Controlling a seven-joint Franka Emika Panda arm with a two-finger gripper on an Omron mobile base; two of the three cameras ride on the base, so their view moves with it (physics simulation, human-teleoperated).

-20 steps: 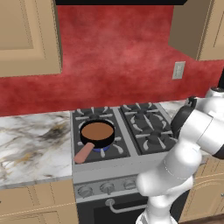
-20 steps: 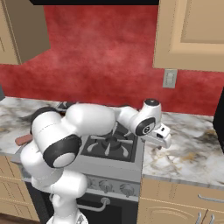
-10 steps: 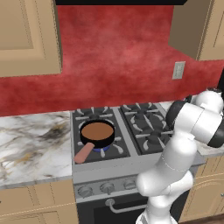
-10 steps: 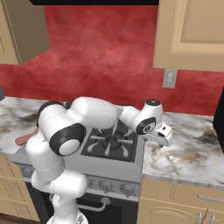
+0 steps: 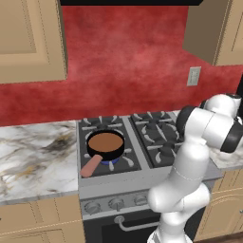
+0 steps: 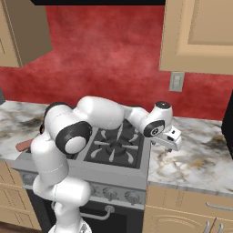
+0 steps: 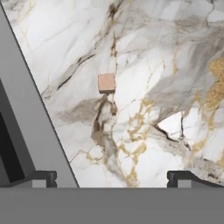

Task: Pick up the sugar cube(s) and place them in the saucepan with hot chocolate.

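A small tan sugar cube (image 7: 106, 83) lies on the marble counter (image 7: 175, 65), ahead of my gripper (image 7: 112, 179) and slightly left of its midline. The two fingertips (image 7: 43, 178) stand wide apart with nothing between them, so the gripper is open. From the right base view, the gripper (image 6: 172, 142) hangs low over the counter just right of the stove. The saucepan with hot chocolate (image 5: 105, 142), black with brown liquid and a salmon-pink handle (image 5: 90, 166), sits on the stove's front left burner, well to the left of the hand.
The stove (image 6: 113, 145) and its grey edge (image 7: 30, 113) border the cube's counter on the left. A wall outlet (image 6: 176, 82) is on the red backsplash. A dark object (image 6: 229, 123) stands at the counter's far right. Wooden cabinets hang above.
The arm's elbow has swung and folded in closer over the stove, while the hand has stayed nearly in place over the right counter. The gripper remains open.
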